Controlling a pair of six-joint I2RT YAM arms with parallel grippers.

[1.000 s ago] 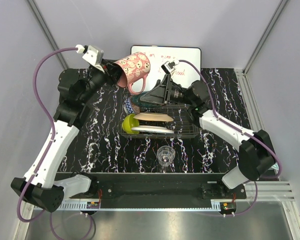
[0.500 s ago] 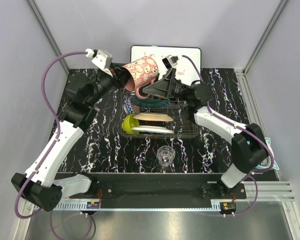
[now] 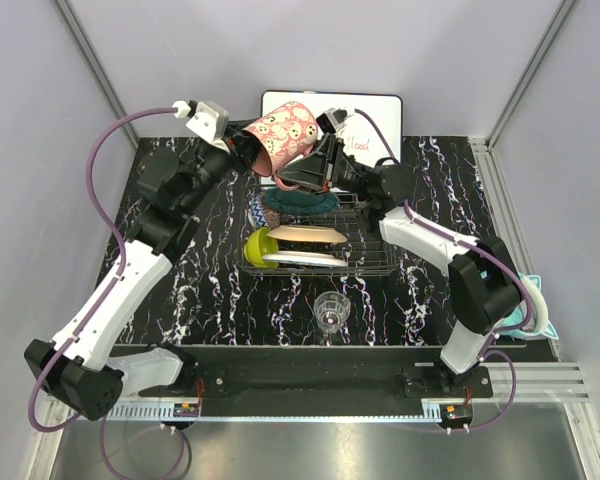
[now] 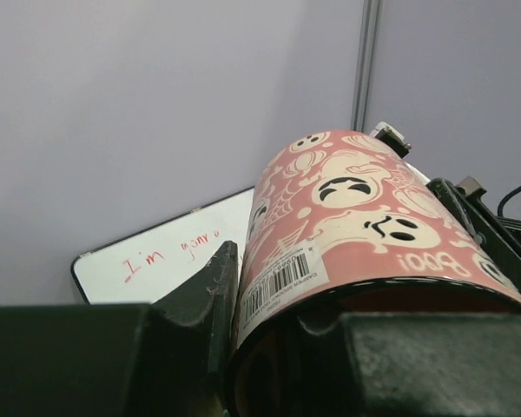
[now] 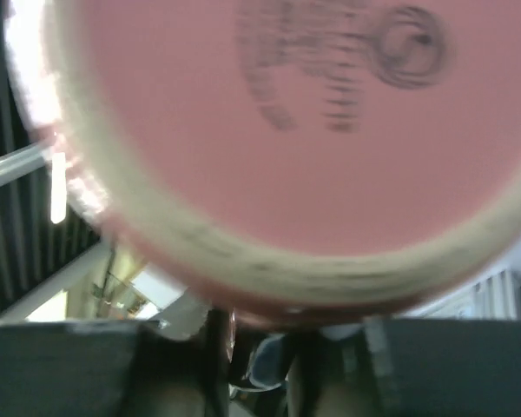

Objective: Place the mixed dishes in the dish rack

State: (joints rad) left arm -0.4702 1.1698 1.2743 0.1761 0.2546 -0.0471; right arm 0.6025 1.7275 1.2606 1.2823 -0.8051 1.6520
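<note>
The pink mug with ghost faces hangs tilted above the back of the dish rack. My left gripper is shut on its rim; the left wrist view shows the mug's wall clamped in that gripper. My right gripper is under the mug at its handle, its jaws narrowed on it. The mug's base fills the right wrist view above that gripper. In the rack stand a lime-green bowl, a peach plate, a white plate and a teal plate.
A clear glass stands upright on the black marbled table in front of the rack. A white whiteboard with red writing leans at the back wall. A teal object lies off the table's right edge.
My left gripper carried the mug right. My right gripper rose a little to the mug's handle and its jaws narrowed from wide open.
</note>
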